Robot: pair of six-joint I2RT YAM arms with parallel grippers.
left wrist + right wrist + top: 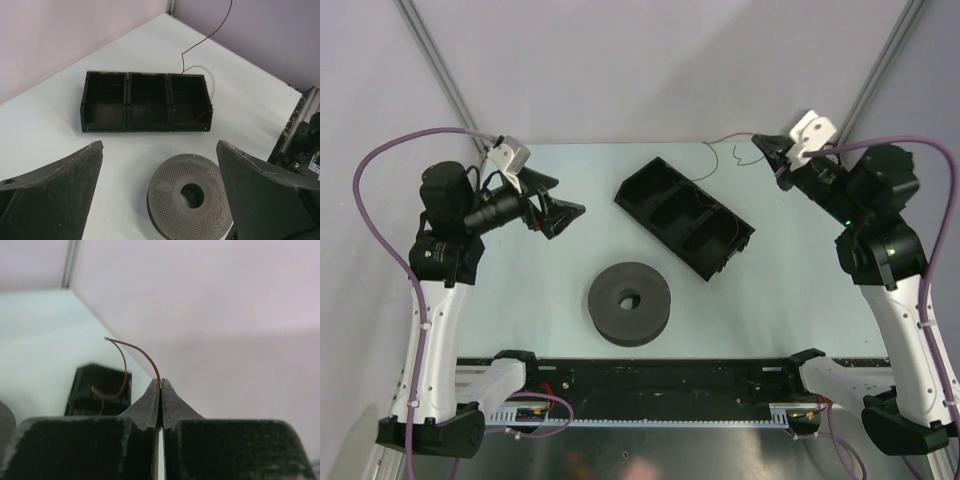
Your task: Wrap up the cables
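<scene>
The right gripper (161, 385) is closed, its two fingers pressed flat together with the wire (142, 354) pinched at their very tips. From the pinch the wire arcs up and to the left, bends over at its highest point and curls back down toward the tray (85, 390) behind.

From above, the right gripper (760, 148) hangs over the far right corner of the table. The wire (720, 140) runs left from the fingertips, then waves down into the tray (632, 190), where a thin line of it lies along the compartments nearest that gripper. The tray sits diagonally in the middle of the table, and the spool (628, 303) stands just in front of it, apart from the wire.

The left gripper (565, 195) hovers at the left side, well away from the wire, fingers spread wide and holding nothing. Its camera shows the wire (210, 35) dropping into the tray's right-hand compartment.
</scene>
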